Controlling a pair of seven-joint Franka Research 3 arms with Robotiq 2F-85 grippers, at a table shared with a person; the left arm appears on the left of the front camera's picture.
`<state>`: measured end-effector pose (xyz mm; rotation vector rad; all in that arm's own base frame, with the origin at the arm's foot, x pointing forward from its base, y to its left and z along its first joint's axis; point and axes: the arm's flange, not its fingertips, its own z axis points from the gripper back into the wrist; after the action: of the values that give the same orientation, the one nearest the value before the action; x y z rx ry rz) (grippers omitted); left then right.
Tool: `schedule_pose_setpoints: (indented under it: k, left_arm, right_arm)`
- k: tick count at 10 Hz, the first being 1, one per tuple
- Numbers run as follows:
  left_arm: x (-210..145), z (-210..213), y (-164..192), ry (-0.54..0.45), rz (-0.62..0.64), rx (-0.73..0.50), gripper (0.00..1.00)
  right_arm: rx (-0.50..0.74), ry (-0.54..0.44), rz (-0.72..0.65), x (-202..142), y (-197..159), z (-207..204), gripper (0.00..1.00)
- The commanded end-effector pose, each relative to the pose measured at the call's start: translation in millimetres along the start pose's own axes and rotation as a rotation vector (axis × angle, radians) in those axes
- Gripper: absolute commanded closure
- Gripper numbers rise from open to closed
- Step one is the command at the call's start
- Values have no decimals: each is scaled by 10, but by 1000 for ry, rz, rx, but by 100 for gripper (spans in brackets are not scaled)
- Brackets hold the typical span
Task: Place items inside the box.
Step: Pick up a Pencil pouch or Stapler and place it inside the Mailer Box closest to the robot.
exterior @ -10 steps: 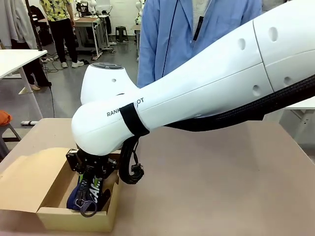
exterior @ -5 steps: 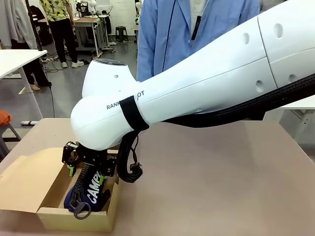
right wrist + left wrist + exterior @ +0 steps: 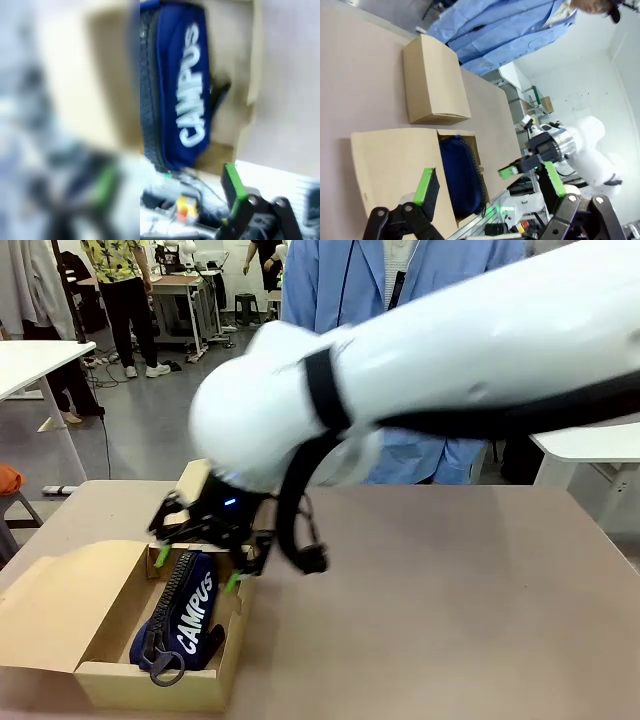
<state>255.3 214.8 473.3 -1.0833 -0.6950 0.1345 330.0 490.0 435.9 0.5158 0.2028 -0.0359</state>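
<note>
The navy pencil pouch (image 3: 180,615) is lying inside the open cardboard box (image 3: 110,680) at the table's near left. The right gripper (image 3: 198,570) is hanging just above it, jaws wide and empty. The left gripper (image 3: 490,180) is hovering with jaws wide, empty. A person's blue jacket (image 3: 330,290) is standing at the far side.

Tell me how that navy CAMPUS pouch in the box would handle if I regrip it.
The pouch is probably soft: it looks like fabric and bulges against the box wall, so expect it to sag. It likely won't roll, being long and lying flat. Its zip ring could snag a tool finger.
</note>
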Motion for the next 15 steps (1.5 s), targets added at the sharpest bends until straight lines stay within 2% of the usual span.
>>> schedule_pose_setpoints:
  k: [1,2,3,4,6,7,8,9,10,12,13,14,15]
  left_arm:
    - [-9,-7,-10,-12,-17,-19,0]
    - [-9,-7,-10,-12,-17,-19,0]
    - [-9,-7,-10,-12,-17,-19,0]
    - [-9,-7,-10,-12,-17,-19,0]
    - [-9,-7,-10,-12,-17,-19,0]
    - [-9,-7,-10,-12,-17,-19,0]
    - [-9,-7,-10,-12,-17,-19,0]
    - [-9,-7,-10,-12,-17,-19,0]
    - [-9,-7,-10,-12,-17,-19,0]
    - [-9,-7,-10,-12,-17,-19,0]
    - [-9,-7,-10,-12,-17,-19,0]
    - [-9,-7,-10,-12,-17,-19,0]
    - [-9,-7,-10,-12,-17,-19,0]
  right_arm:
    - [165,58,60,-396,-1125,925,0]
    - [278,-2,35,-598,-1429,1161,0]
    - [289,-50,-188,-741,-1455,1171,0]
    - [189,4,38,-202,-763,805,0]
    - [189,4,38,-202,-763,805,0]
    - [249,-7,-12,-485,-1118,1045,0]
    - [372,-9,-25,-299,-1317,1358,0]
    - [471,-63,-93,-135,-1702,1810,0]
    - [549,-44,-117,-76,-2181,2203,0]
    - [716,129,-108,-5,-3218,2698,0]
    - [863,280,-56,29,-3787,2830,0]
    - [987,264,-94,72,-4236,2852,0]
    - [1058,247,-76,64,-4574,2760,0]
